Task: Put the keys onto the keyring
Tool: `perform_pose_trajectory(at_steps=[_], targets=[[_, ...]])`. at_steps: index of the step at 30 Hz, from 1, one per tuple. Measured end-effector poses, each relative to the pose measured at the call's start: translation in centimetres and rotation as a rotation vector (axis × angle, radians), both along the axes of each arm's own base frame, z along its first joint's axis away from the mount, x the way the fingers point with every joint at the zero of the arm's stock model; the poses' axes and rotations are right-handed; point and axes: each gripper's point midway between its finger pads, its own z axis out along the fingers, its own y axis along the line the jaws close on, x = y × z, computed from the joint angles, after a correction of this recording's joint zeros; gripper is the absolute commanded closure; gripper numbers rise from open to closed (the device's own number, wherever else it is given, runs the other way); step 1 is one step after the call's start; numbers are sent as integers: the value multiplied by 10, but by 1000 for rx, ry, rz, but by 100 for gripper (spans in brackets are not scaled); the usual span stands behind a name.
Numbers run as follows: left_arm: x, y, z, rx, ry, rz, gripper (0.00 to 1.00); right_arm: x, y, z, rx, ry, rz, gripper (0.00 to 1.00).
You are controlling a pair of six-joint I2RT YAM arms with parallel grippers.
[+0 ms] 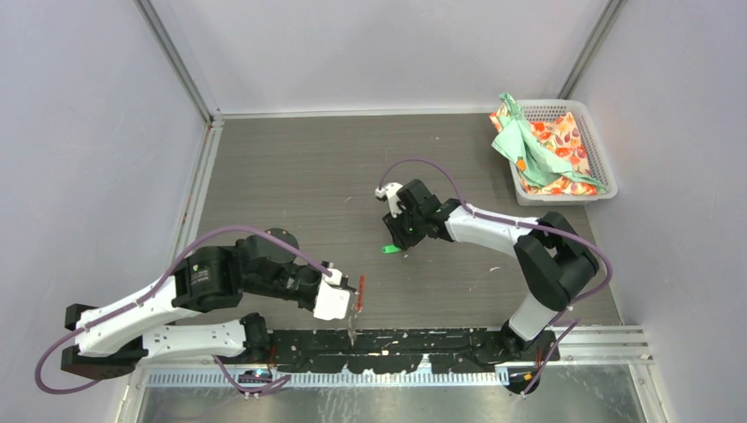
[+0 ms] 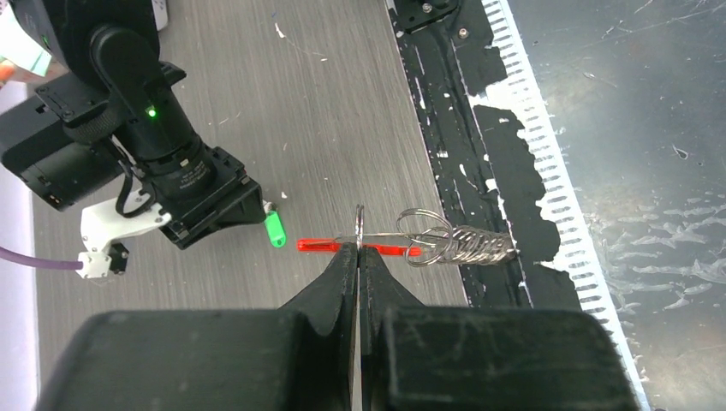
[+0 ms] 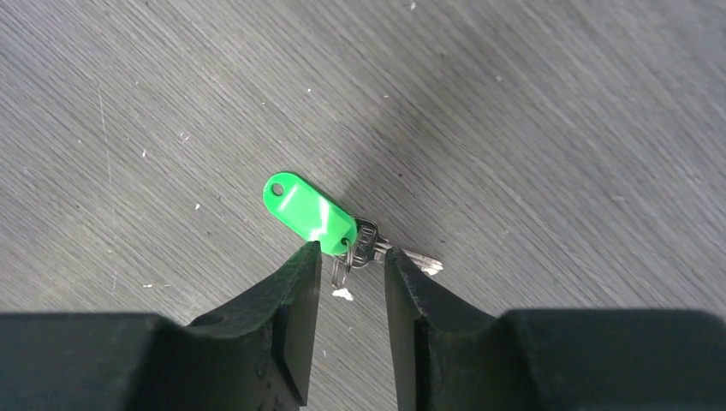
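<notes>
The keyring, a grey chain-like loop with a long red tab, hangs high above the table's near edge. My left gripper is shut on its thin wire ring; from above the red tab shows beside this gripper. A silver key with a bright-green tag lies flat on the table at mid-table, also visible as a green tag. My right gripper hovers over it, open. The key's small ring sits between the fingertips, the key blade past the right finger.
A white basket holding green and floral cloths stands at the back right. The black, chipped rail runs along the near edge under the keyring. The right arm shows in the left wrist view, beside the green tag.
</notes>
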Motion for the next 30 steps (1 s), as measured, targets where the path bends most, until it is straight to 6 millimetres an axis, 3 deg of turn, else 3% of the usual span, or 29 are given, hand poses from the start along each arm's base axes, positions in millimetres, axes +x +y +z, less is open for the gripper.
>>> perform_pose_trajectory(at_steps=[2,6,8,12,14,20,30], targets=[[0,0,0,0,-1,0,100,2,-2,7,8,-25,-13,56],[0,0,3,-6,-3,0,100,6,-7,35,80,-91,-75,69],[1,0,4,-10,-7,-1,100,10,-12,53,128,-135,-149,71],[2,0,4,-9,-14,4,100,16,-16,70,176,-161,-248,55],[2,0,5,-10,-16,3,100,14,-17,65,178,-139,-259,50],[3,0,6,-11,-27,3,100,-8,-28,31,147,-50,-277,54],[4,0,11,-21,-36,2,100,-11,-24,3,147,6,-301,56]])
